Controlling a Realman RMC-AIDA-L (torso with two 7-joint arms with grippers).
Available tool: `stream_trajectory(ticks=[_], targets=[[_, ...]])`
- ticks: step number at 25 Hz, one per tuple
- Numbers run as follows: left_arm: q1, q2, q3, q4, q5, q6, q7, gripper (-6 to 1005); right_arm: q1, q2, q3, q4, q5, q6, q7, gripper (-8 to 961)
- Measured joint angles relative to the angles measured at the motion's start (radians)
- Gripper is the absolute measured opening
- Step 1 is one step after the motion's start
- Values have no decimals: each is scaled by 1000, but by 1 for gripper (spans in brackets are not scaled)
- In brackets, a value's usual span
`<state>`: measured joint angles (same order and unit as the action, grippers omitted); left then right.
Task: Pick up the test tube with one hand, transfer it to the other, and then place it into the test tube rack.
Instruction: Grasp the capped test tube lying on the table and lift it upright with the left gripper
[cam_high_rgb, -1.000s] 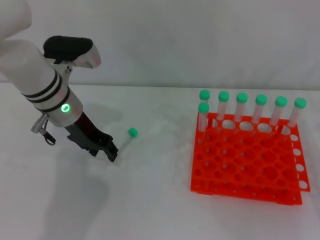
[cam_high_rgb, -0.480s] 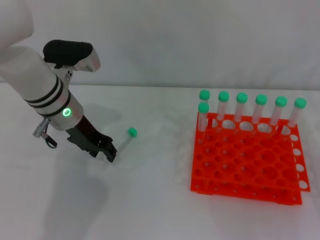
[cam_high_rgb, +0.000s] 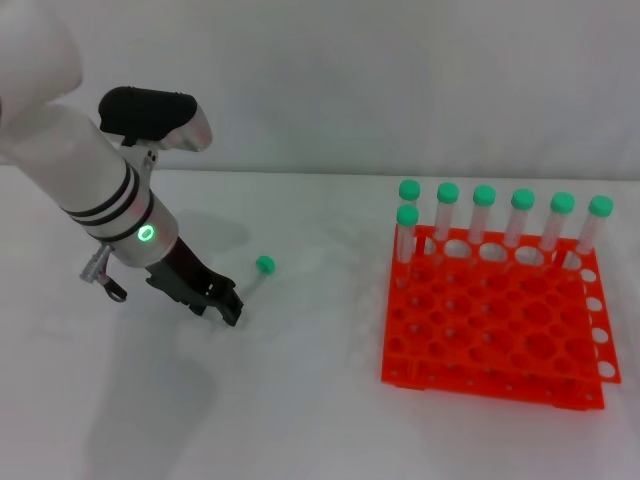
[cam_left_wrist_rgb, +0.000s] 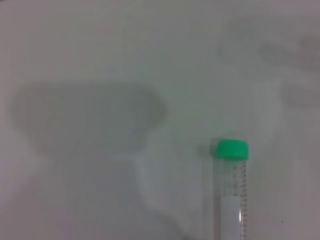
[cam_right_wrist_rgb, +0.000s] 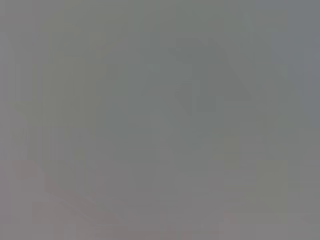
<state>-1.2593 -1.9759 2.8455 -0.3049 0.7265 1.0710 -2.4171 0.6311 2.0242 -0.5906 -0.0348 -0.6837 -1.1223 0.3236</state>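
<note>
The test tube (cam_high_rgb: 259, 273), clear with a green cap, lies on the white table left of centre, its cap pointing away from me. In the left wrist view the test tube (cam_left_wrist_rgb: 231, 196) lies close ahead on the table. My left gripper (cam_high_rgb: 229, 308), black on the white arm with the glowing green ring, is low over the table at the tube's near end. The orange test tube rack (cam_high_rgb: 492, 384) stands on the right. My right gripper is out of view, and its wrist view shows only flat grey.
Several green-capped tubes (cam_high_rgb: 484, 214) stand upright in the rack's back row, with one more (cam_high_rgb: 406, 232) in the second row at the left. The table's far edge meets a pale wall behind.
My left arm has shifted slightly to the right, bringing its gripper closer to the near end of the lying tube. The tube and rack have not moved.
</note>
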Motion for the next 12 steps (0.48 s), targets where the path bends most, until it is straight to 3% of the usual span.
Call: stream_trajectory(ticks=[6,12], targets=[[8,-6,0,0,4,-10,-1,500,-3,1,-1,0,-1,-1,0,873],[13,-6,0,0,13,-18,0,304,-5,1,-2,-2,-1,-1,2,873]])
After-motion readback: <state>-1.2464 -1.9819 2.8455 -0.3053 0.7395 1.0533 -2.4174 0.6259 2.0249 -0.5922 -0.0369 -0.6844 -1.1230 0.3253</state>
